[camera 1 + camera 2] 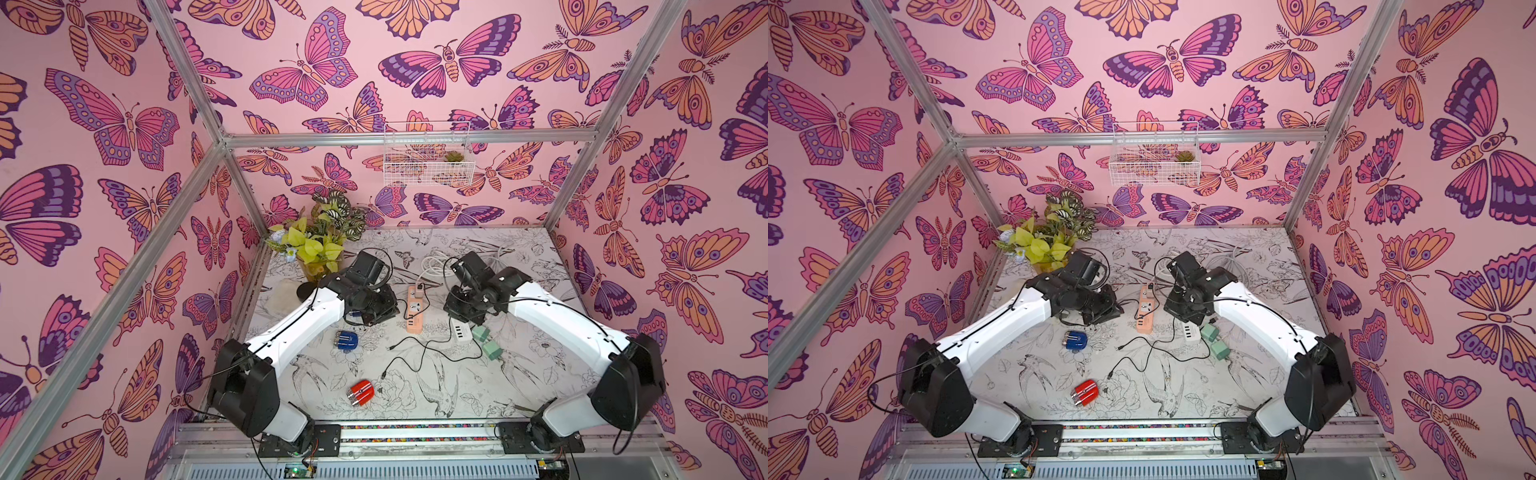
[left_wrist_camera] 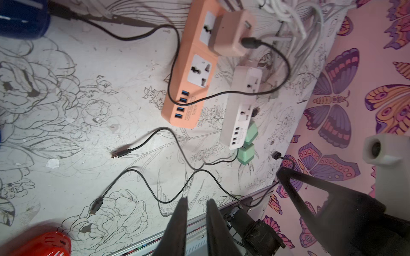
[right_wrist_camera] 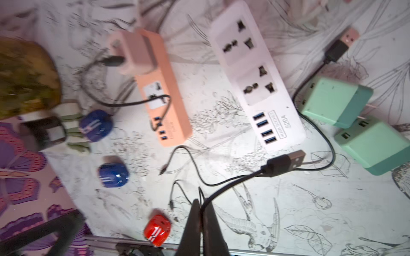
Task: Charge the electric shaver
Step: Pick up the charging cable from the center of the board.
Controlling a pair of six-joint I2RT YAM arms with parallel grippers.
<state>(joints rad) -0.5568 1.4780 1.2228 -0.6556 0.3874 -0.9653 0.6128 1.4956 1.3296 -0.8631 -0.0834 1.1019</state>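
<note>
Right gripper (image 3: 201, 205): clamped tight on the black cable (image 3: 241, 176), fingers pinched together around it.
USB plug (image 3: 286, 162): sat at that cable's end, just ahead of the right fingertips, close to the white power strip (image 3: 257, 77) but apart from its ports.
Left gripper (image 2: 197, 199): fingers stood slightly apart, nothing between them.
Red shaver (image 1: 361, 392): lay on the table toward the base from both grippers, well apart from each.
Blue shaver (image 1: 345, 341): lay near the left gripper, on its base side.
Second blue shaver (image 2: 20, 17): sat close by the left gripper, joined by a black lead to the pink adapter (image 2: 230, 33) on the orange power strip (image 2: 190, 73).
Orange power strip: lay between the two grippers.
Green adapters (image 3: 332, 104): lay just beside the right gripper, next to the white power strip.
</note>
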